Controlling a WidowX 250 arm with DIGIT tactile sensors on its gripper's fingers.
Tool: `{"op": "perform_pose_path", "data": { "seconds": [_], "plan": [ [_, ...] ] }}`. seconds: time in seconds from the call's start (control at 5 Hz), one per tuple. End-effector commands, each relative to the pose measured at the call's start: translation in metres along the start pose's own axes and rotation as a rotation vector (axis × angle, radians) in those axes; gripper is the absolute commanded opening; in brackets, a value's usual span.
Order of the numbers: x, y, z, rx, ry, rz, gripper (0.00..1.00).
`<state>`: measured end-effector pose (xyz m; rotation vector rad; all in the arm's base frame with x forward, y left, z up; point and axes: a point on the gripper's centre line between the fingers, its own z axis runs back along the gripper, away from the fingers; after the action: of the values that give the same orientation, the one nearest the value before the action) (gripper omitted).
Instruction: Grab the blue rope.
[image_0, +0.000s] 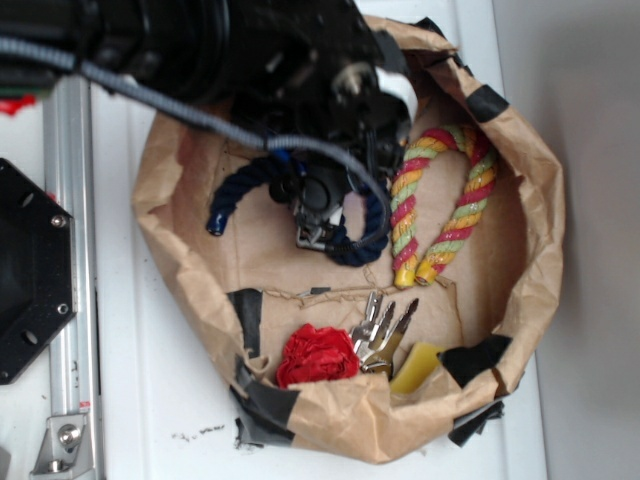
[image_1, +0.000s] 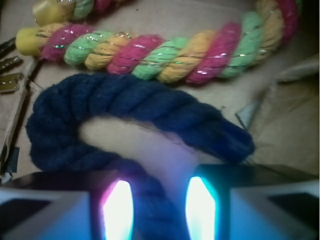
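rope (image_0: 245, 185) in paper bag (image_0: 540, 280), hand (image_0: 315, 232) over it, striped rope (image_0: 440, 205) beside, keys (image_0: 380, 330) nearby

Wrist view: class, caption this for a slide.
Gripper straddling the blue rope, with the multicoloured rope lying just beyond it.

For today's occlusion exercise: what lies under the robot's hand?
Under the hand lies the blue rope, on brown paper. The hand hides the rope's middle; contact cannot be seen.

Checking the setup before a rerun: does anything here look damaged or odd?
The brown paper bin is crumpled and patched with black tape, so its rim sags unevenly. The blue rope and striped rope lie intact inside, with keys loose nearby.
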<state>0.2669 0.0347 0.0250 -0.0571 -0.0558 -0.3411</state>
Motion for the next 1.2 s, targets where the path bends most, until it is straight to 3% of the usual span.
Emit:
{"op": "perform_pose_path", "data": {
  "seconds": [0.0, 0.2, 0.4, 0.6, 0.8, 1.0],
  "plan": [
    [0.044, -0.027, 0.089, 0.024, -0.117, 0.049, 0.00],
    [0.045, -0.028, 0.123, 0.045, -0.120, 0.112, 0.00],
    [0.034, -0.025, 0.134, 0.017, -0.097, 0.154, 0.00],
    [0.018, -0.027, 0.130, 0.028, -0.073, 0.124, 0.46],
    [0.004, -0.029, 0.093, 0.022, -0.058, 0.029, 1.00],
    [0.010, -0.043, 0.063, 0.005, -0.079, -0.092, 1.00]
  ]
}}
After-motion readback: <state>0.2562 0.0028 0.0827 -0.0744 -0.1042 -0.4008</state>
